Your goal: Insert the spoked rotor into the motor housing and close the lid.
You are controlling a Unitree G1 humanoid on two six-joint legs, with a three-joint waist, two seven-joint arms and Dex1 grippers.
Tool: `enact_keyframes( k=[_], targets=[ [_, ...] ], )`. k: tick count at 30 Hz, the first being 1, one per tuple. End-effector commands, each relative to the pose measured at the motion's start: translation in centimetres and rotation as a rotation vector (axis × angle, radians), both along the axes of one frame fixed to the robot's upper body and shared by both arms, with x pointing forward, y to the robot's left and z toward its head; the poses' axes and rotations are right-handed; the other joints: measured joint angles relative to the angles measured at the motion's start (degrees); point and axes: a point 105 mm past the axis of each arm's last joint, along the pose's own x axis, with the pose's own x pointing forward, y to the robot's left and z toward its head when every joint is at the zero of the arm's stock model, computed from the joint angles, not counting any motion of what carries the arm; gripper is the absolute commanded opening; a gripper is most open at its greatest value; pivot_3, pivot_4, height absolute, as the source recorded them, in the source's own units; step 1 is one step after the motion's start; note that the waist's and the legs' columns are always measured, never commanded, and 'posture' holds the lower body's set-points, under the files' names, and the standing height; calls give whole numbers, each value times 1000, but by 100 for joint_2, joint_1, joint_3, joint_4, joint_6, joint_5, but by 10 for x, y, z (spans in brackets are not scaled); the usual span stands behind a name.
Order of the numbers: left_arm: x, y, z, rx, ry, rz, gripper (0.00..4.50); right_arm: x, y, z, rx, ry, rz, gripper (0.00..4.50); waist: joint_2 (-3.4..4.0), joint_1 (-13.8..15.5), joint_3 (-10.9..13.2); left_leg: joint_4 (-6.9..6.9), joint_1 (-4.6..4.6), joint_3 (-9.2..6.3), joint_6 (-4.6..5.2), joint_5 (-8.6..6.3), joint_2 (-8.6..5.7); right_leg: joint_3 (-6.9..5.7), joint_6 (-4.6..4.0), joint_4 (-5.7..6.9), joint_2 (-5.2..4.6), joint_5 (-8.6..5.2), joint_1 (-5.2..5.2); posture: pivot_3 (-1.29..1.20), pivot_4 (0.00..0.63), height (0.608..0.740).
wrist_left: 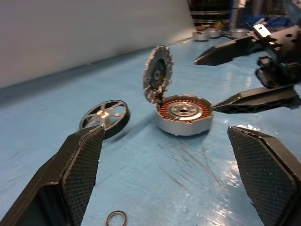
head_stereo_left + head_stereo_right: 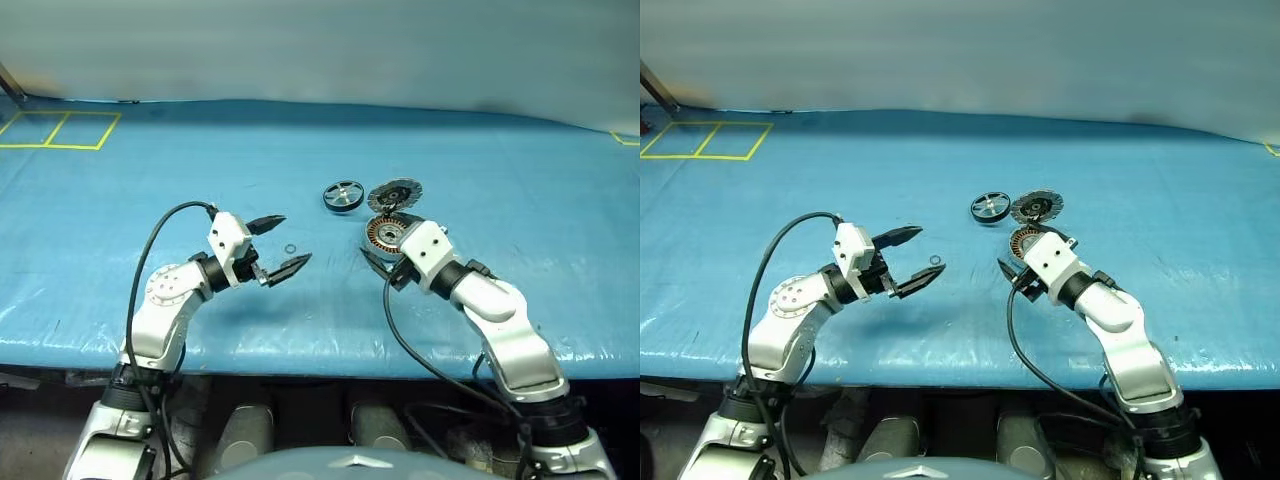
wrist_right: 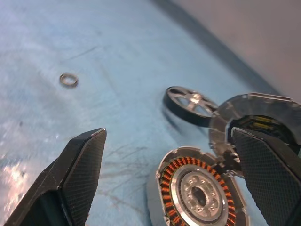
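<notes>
Two end effectors, left (image 2: 280, 246) and right (image 2: 1008, 272), gaped wide, empty; I noted spoked rotor (image 2: 343, 196) tilted on surface (image 2: 150, 200), just beyond motor housing (image 1: 183, 114), right nearer.

Blue table (image 2: 150, 180), spoked rotor (image 2: 343, 196), motor housing (image 1: 182, 114), lid (image 1: 157, 73), small ring (image 2: 290, 249)

A glossy, scuffed blue sheet covers the counter (image 2: 150, 180), the housing (image 1: 182, 116) is bright smooth metal with coppery windings, the lid (image 1: 157, 73) dull ribbed grey, the hand pads (image 1: 82, 169) matt, crosshatched black.
</notes>
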Motion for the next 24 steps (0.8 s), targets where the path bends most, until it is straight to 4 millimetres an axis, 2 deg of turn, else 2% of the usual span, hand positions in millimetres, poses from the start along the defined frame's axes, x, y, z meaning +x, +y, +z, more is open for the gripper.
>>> enact_keyframes(
  k=[1, 6, 10, 16, 24],
  targets=[
    [-8, -11, 11, 40, -55, -109, 4491, 8, -12, -6, -147, 77, 55, 4492, -1, 3, 1, 2, 0, 0, 0, 0, 0, 0, 0, 0, -1, 0, 1, 0, 150, 740],
    [-21, -14, 3, 101, -24, -193, 4491, 30, -30, -1, -307, 78, 72, 4492, -1, -17, 4, -1, -1, 1, 2, -1, 1, 1, -2, 0, -1, -1, -3, 0, 150, 740],
    [-29, -12, -2, 110, 18, -217, 4491, 28, -25, 0, -350, 118, 158, 4492, -2, -7, 5, -5, -3, 0, 3, -2, 2, 1, -5, 0, -1, -2, -4, 0, 150, 740],
    [-33, -11, -6, 105, 31, -191, 4491, 27, -25, -15, -434, 193, 229, 4492, -6, 11, 7, -2, -6, -1, 5, -3, -1, -1, -6, -2, -6, -2, -4, 0, 150, 740],
    [-35, -14, -7, 96, 24, -191, 4491, 43, -27, -16, -455, 185, 211, 4492, -6, 0, 7, 2, -3, 1, 3, -2, 0, -2, -6, 1, -6, -2, -4, 0, 150, 740]
  ],
)
